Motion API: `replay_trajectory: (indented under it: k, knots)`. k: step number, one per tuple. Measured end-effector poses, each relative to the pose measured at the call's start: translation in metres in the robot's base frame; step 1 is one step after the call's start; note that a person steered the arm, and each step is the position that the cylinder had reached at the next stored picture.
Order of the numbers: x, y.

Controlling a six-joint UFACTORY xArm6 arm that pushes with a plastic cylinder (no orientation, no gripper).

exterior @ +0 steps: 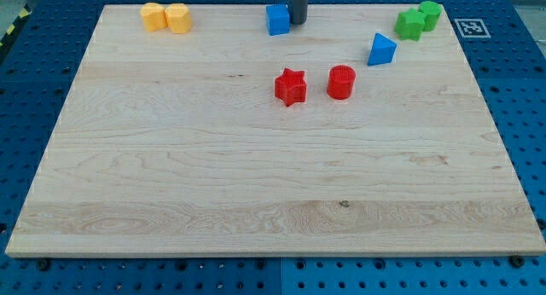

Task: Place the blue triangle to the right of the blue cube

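Observation:
The blue cube sits near the view's top, a little right of centre. The blue triangle lies to its right and slightly lower, well apart from it. My tip is the lower end of the dark rod that comes down from the view's top edge. It stands just right of the blue cube, touching or nearly touching its right side. The tip is far left of the blue triangle.
A red star and a red cylinder lie near the middle of the wooden board. Two yellow blocks sit at the top left. Two green blocks sit at the top right.

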State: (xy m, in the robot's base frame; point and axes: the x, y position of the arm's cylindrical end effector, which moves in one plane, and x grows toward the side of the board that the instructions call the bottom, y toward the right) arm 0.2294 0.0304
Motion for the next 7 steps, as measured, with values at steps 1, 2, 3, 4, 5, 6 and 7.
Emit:
replay_trajectory:
  k: [1,2,3,4,5,6,7]
  knots:
    - [0.0,-0.006]
    - [0.012,0.009]
    - [0.031,0.025]
    - [0.056,0.038]
    - [0.094,0.054]
    - [0.109,0.101]
    - [0.123,0.162]
